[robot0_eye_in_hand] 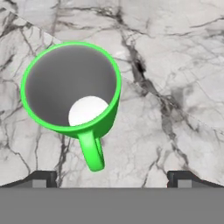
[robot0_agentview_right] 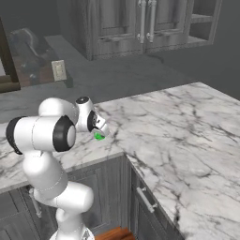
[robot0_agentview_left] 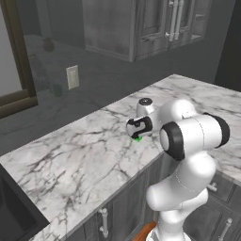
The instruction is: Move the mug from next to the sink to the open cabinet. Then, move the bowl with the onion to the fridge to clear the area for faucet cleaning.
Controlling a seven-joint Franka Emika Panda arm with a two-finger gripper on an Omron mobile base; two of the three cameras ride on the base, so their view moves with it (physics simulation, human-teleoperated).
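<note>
The bright green mug stands upright on the white marble counter, seen from above in the hand view, its handle pointing toward the fingers. My gripper hovers over it, open, with both dark fingertips apart and nothing between them. From the base views only a sliver of the mug peeks out beneath the hand. The black sink is cut into the counter at the far lower left. The open cabinet hangs on the wall at the upper right. Bowl, onion, fridge and faucet are out of view.
Shut wall cabinet doors with bar handles hang over the counter. A wall outlet and a window frame are on the back wall. Grey base cabinets with bar handles run under the L-shaped counter.
</note>
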